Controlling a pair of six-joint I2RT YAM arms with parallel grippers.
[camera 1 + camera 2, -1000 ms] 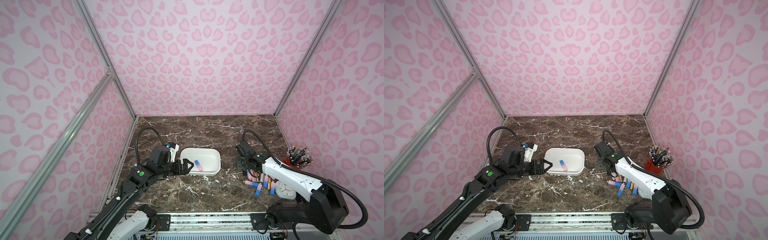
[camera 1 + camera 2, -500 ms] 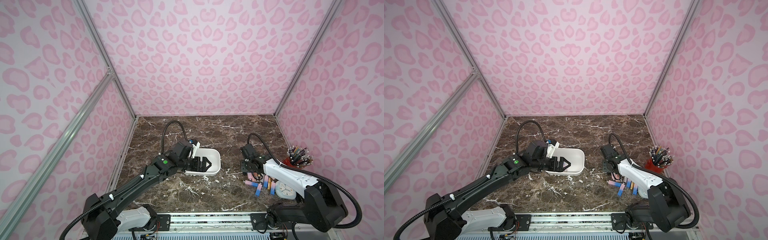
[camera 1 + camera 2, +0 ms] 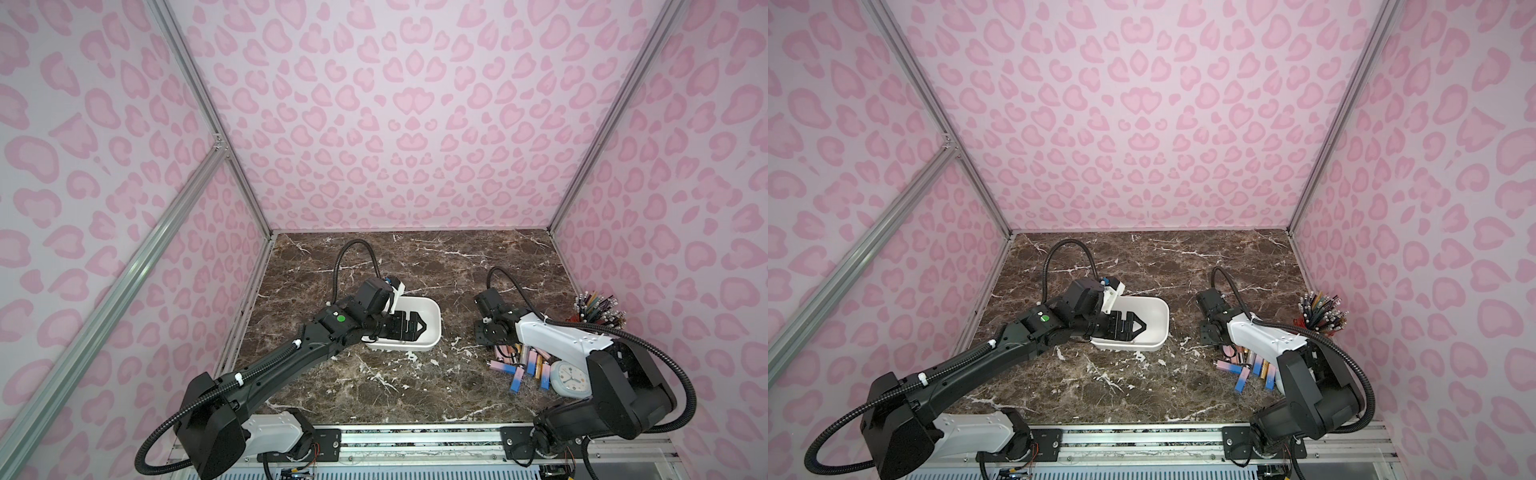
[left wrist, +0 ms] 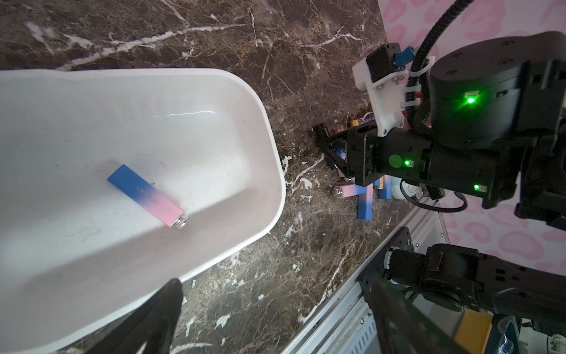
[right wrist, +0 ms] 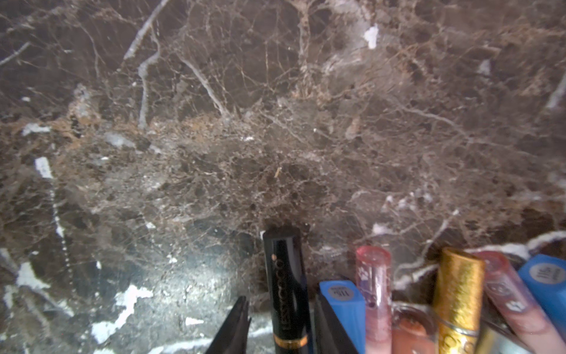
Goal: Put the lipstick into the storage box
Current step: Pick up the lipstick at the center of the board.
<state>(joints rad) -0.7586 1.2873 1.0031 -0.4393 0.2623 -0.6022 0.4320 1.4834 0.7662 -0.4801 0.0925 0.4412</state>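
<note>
- Glossy black lipstick tube with a gold band [image 5: 288, 291]: flat on the veined brown marble tabletop [image 5: 275, 122], at the edge of a heap of other lipsticks [image 3: 515, 376], outside the box.
- Right gripper [image 5: 281, 298]: down over that black tube, one dark finger [image 5: 237, 325] on either side. A sliver of marble shows between this finger and the tube, so no telling whether pinched or merely bracketed.
- Next along in the right wrist view: a square blue tube [image 5: 343, 306] just beside the other finger, then a clear pink one [image 5: 375, 291] and a glittery gold one [image 5: 458, 300].
- Shallow white plastic storage box with rounded corners [image 3: 434, 332]: well apart from the heap across bare marble, in both top views [image 3: 1163, 328].
- Flat on the box floor: a square blue-to-pink lipstick [image 4: 145, 191], silver end near a long wall.
- Left gripper [image 3: 415, 326]: above the box interior, fingers spread wide, holding nothing. One black fingertip [image 4: 165, 306] crosses the box rim in the left wrist view.
- Just beside the heap, partly under the right arm: a pale round-faced alarm clock [image 3: 569, 376].
- Farther back on that side: a red cup of coloured pencils [image 3: 598, 309].
- All around: pink spotted walls [image 3: 395, 124].
</note>
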